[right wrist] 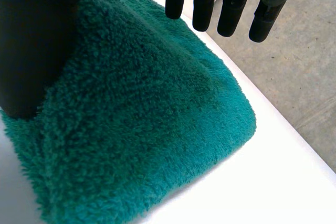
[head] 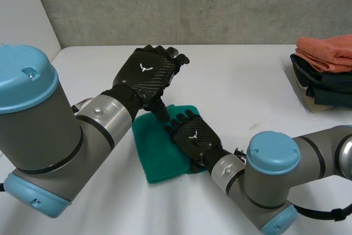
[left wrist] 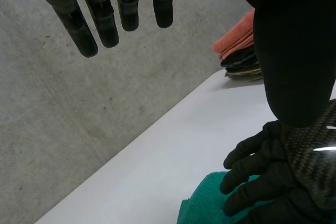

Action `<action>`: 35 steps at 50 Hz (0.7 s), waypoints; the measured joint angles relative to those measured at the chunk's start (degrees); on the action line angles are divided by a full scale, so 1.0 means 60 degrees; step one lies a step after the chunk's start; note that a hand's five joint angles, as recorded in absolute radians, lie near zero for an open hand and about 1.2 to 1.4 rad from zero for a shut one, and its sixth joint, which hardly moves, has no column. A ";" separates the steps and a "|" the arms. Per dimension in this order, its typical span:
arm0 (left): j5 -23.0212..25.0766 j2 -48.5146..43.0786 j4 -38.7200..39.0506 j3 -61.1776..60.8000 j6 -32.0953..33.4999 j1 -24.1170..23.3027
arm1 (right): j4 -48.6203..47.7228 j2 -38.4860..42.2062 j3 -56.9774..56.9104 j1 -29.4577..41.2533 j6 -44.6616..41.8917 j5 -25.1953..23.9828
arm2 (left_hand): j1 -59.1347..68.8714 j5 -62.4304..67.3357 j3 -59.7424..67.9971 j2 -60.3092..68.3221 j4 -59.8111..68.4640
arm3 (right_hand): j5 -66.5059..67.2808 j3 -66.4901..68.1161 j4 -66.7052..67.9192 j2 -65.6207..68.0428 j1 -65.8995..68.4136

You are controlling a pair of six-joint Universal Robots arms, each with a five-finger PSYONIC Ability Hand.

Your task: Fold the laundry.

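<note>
In the head view, the green towel (head: 159, 155) lies folded on the white table (head: 247, 97), just below and left of the frame's middle. Your left hand (head: 148, 72) is above the towel's upper edge, back of the hand to the camera, fingers stretched out and loose with nothing in them. Its thumb points down towards the towel close to the other hand's fingertips; you cannot tell whether it touches. Your right hand (head: 192, 136) lies over the right part of the towel, fingers spread and fairly straight, not closed round the cloth. At the right edge of the frame is a stack of folded clothes (head: 327, 72), orange on top and dark pieces under it, well apart from the towel.

In the left wrist view, the left hand's fingers (left wrist: 105, 19) hang straight and a little apart, the thumb wide of them, empty, with the grey wall (left wrist: 79, 119) behind. Beneath the thumb you see the right hand resting on the towel, and beyond it the stack near the table's far end.

In the right wrist view, the right hand's fingers (right wrist: 233, 3) are straight and parted over the towel's far edge. The thumb is held well away from them, its tip down on the pile. The towel spreads under the palm, 1 rounded corner lying on the table towards the right of the frame.
</note>
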 measured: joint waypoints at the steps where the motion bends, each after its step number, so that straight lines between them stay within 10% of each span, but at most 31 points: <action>1: 0.0000 0.0000 0.0000 -0.0003 0.0001 0.0000 | 0.0008 0.0023 -0.0039 0.0001 0.0002 0.0002 | 0.0000 -0.0002 0.0000 0.0000 0.0000 | 0.0001 0.0000 0.0000 -0.0001 0.0000; 35: 0.0018 -0.0017 0.0053 -0.0120 0.0009 0.0016 | 0.0818 0.0200 -0.0549 0.0006 0.0029 -0.0051 | 0.0001 -0.0001 0.0000 0.0000 0.0000 | 0.0000 0.0259 0.0269 0.0262 0.0291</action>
